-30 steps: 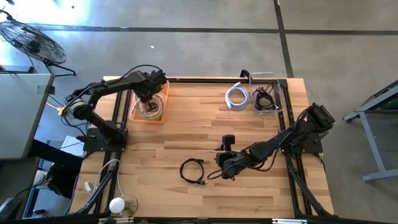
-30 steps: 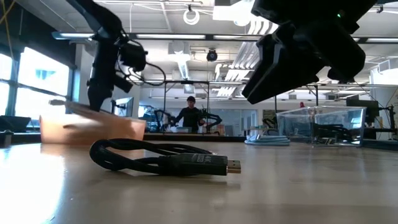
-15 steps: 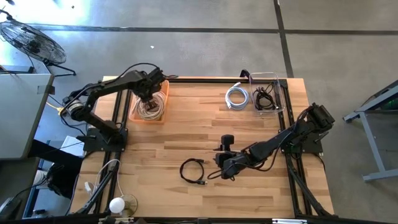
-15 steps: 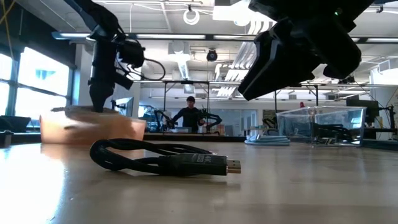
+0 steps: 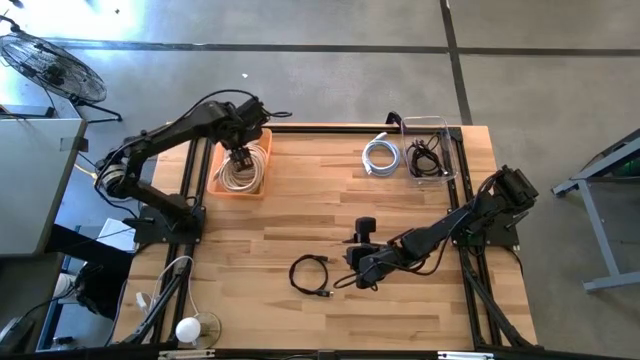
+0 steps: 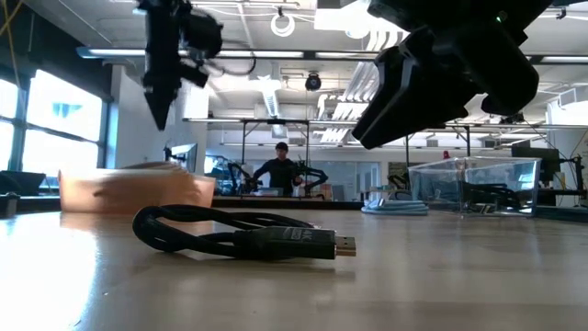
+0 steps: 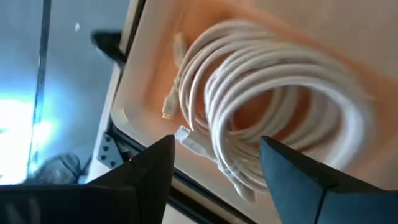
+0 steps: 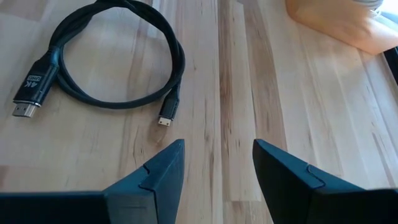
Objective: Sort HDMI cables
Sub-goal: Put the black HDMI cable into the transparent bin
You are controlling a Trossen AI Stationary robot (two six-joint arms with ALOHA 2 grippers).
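A cream-beige coiled cable (image 7: 273, 106) lies in the orange bin (image 5: 258, 186) at the table's far left. My left gripper (image 5: 238, 152) hangs open above that coil, clear of it, with nothing between its fingers. A black HDMI cable (image 5: 312, 274) lies in a loop on the wood near the middle of the table, its plugs (image 8: 28, 99) resting flat. My right gripper (image 5: 352, 264) stands open just to the right of it, slanting down, touching nothing. A light-blue coil (image 5: 381, 155) lies on the table at the far right.
A clear bin (image 5: 445, 170) with black cables in it stands at the far right, next to the light-blue coil. In the low view a person (image 6: 279, 170) stands in the room far behind the table. The light-blue coil lies between the two bins.
My left gripper has risen straight up out of the orange bin and now hangs well above its rim. The cream coil has settled lower and stays in the bin. My right arm has kept still.
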